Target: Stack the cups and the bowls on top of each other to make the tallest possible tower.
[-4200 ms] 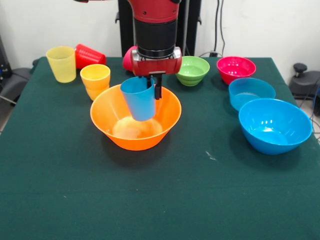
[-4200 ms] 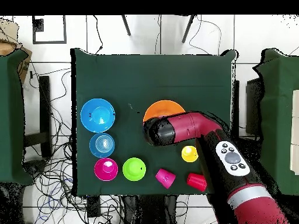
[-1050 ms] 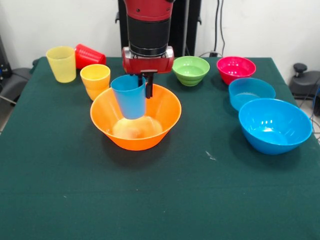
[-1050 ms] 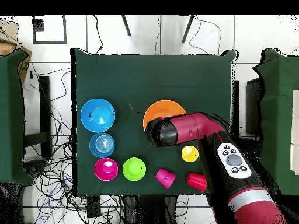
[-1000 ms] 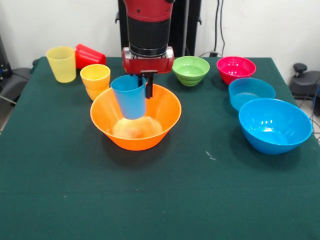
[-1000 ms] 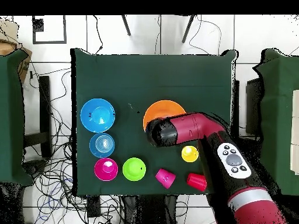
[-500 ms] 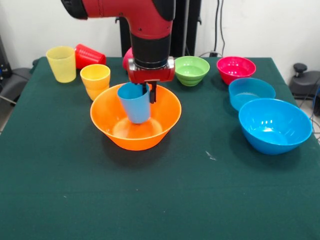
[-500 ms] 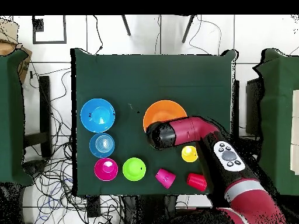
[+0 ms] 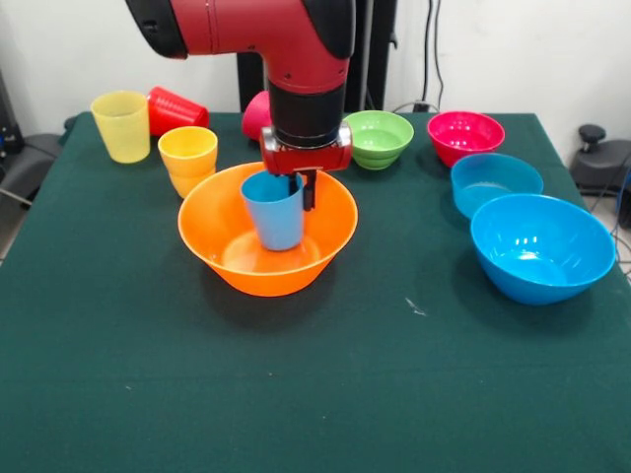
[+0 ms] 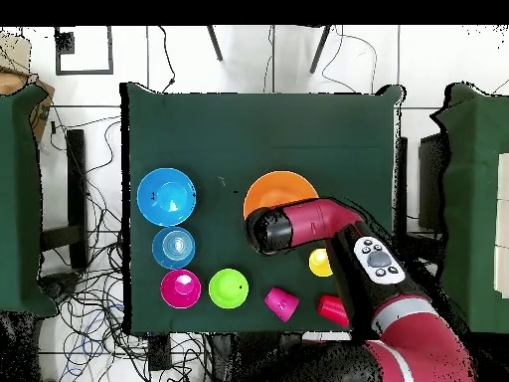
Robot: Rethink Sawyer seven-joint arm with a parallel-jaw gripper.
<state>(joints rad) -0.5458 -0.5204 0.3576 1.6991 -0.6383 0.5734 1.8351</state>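
- Front view: my gripper was clamped on the blue cup's rim, cup upright, low inside the orange bowl.
- Tower barely begun; big blue bowl and the rest lay unstacked.

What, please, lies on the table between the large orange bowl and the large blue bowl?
Nothing: in the front view only bare green cloth separates the orange bowl from the large blue bowl.

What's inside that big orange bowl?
A light blue cup, upright, held at its rim by the robot's hand, sits down in the large orange bowl. Whether it touches the bottom can't be seen.
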